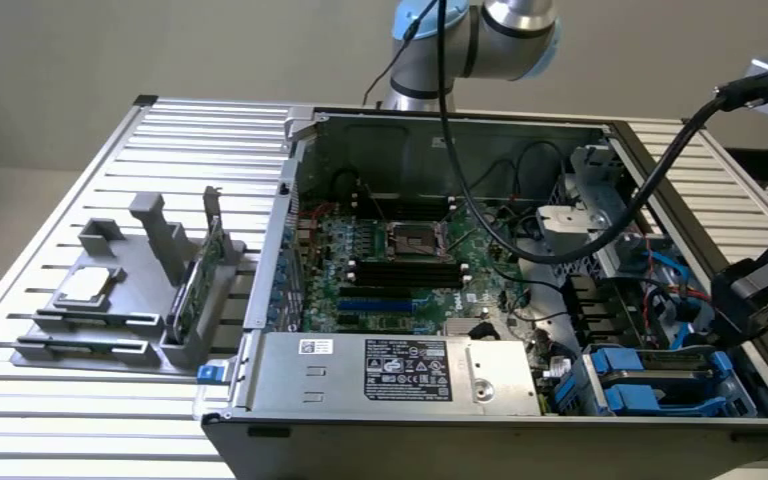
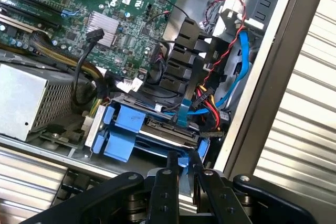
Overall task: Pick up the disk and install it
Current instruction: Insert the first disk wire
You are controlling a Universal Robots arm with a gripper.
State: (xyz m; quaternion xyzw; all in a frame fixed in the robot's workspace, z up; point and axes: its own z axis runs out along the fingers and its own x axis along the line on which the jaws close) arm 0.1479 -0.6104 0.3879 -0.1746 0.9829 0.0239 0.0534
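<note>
The gripper (image 2: 182,156) sits closest in the wrist view, its black body just over the corner of the open computer case (image 1: 491,435). It is mostly closed, but I cannot tell whether it has hold of anything.

Just beyond it lies the disk (image 2: 152,132) in its blue carrier, on edge in the drive bay at that corner of the case. In the exterior view this is the near corner on the exterior view's right. Behind the disk runs a tangle of red, yellow and blue cables (image 2: 207,103), then the green motherboard (image 2: 105,3).

The silver power supply (image 1: 384,368) lies along the front of the case. On the slatted table (image 1: 64,420), well apart on the exterior view's left, a grey fixture (image 1: 117,335) carries a CPU chip (image 1: 84,288) and an upright green card (image 1: 192,285). Farthest back stands the arm (image 1: 491,35).
</note>
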